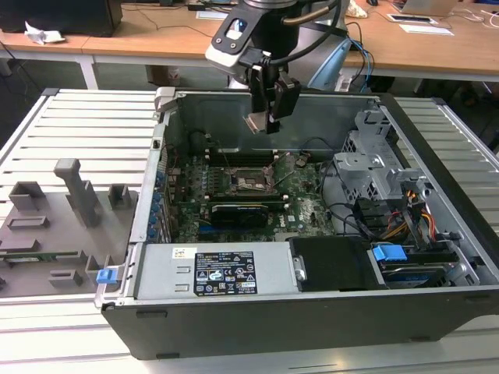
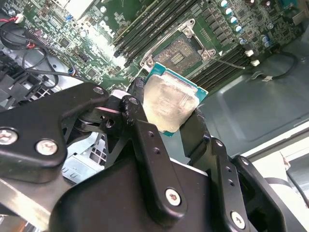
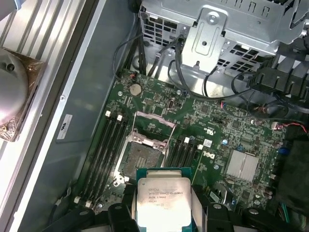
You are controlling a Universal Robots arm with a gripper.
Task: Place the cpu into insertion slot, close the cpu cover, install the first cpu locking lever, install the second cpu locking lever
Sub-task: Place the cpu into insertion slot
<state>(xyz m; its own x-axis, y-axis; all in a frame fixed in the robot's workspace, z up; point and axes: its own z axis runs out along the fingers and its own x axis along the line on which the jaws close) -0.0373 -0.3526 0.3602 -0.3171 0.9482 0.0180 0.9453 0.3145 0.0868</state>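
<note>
My gripper (image 1: pixel 266 118) hangs above the open computer case (image 1: pixel 156 156), shut on the cpu (image 1: pixel 257 122) by its edges. In both wrist views the cpu (image 2: pixel 166 99) (image 3: pixel 162 199) is a pale silver square on a green base, pinched between the two black fingers (image 2: pixel 140 111). The insertion slot (image 3: pixel 143 155) (image 2: pixel 179 52) (image 1: pixel 252 184) lies bare on the green motherboard, below the cpu and apart from it. The cpu cover (image 3: pixel 153 125) stands swung up at the slot's edge, its square window open.
A grey power supply (image 1: pixel 214 273) fills the case's front. A long black card (image 1: pixel 238 210) lies just in front of the slot, and memory slots (image 3: pixel 108 145) flank it. A metal drive cage (image 1: pixel 374 164) and cables sit at the exterior view's right. Outside, a grey fixture tray (image 1: pixel 54 226) lies at the left.
</note>
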